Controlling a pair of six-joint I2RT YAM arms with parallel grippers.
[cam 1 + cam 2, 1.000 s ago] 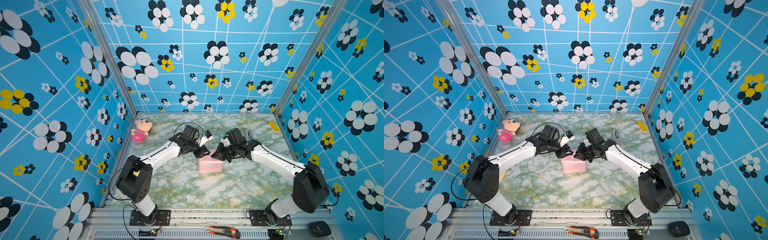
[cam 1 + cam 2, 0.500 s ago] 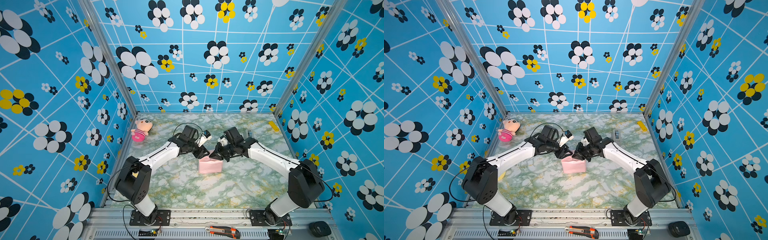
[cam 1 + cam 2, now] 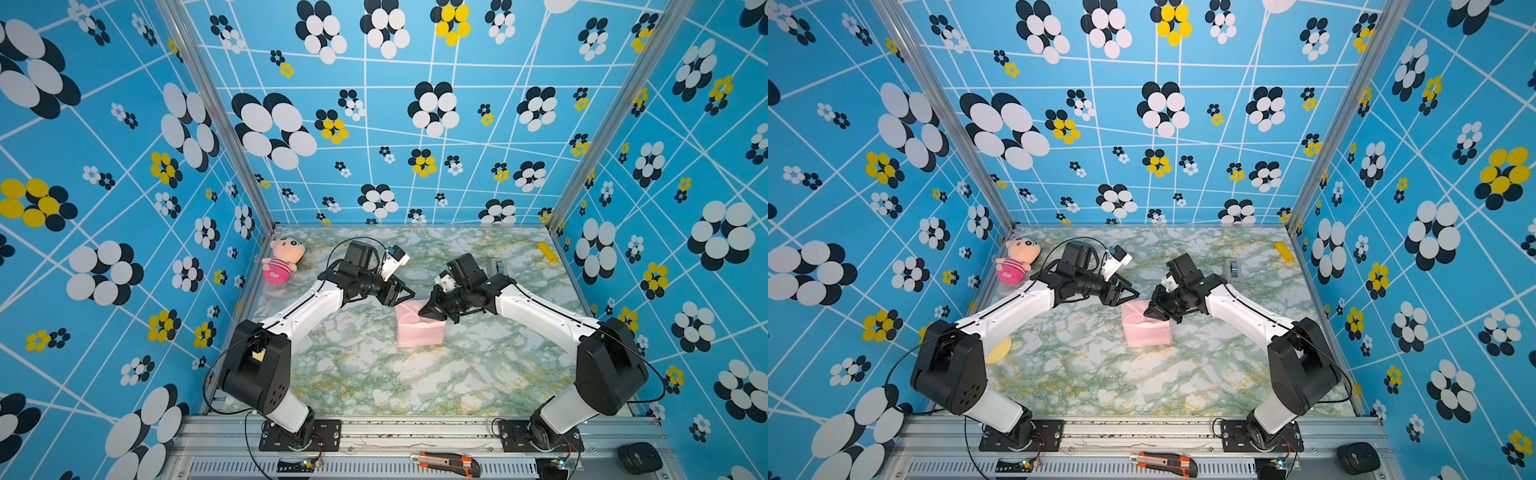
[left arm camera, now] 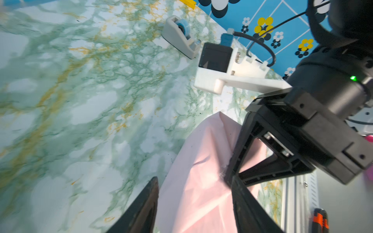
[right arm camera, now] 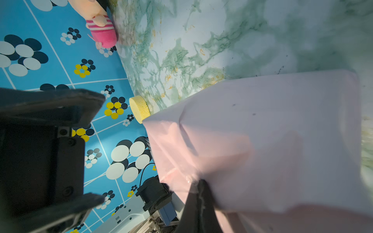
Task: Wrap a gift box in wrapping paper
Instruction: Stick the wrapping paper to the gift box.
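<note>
The right gripper [image 3: 427, 311] is closed, its jaws meeting in a single tip that presses on the top face of the wrapping paper [image 3: 417, 332], near that face's far right corner. The right wrist view shows the paper gathered into small creases at this tip; I cannot tell whether a pinch of it sits between the jaws. The left gripper [image 3: 403, 296] is open and holds nothing. Its jaws stand apart just above and beyond the parcel's far left edge, clear of the paper, and the left wrist view shows the pink sheet [image 4: 201, 181] running between the two fingers [image 4: 145, 207].

The paper shows its pale pink face all round and is folded into a blocky parcel near the middle of the counter [image 3: 374, 374]. The gift box is entirely hidden inside it. A slanted fold line crosses the parcel's top.

Farther out, a grey tape dispenser [image 3: 1233, 270] stands behind the right arm, toward the far edge. A plush doll [image 3: 282, 262] lies at the far left corner, and a small yellow piece [image 3: 547, 251] at the far right corner. A yellow sponge disc [image 3: 998, 351] rests by the left edge. An orange and black utility knife [image 3: 446, 463] lies on the metal rail in front of the counter.
</note>
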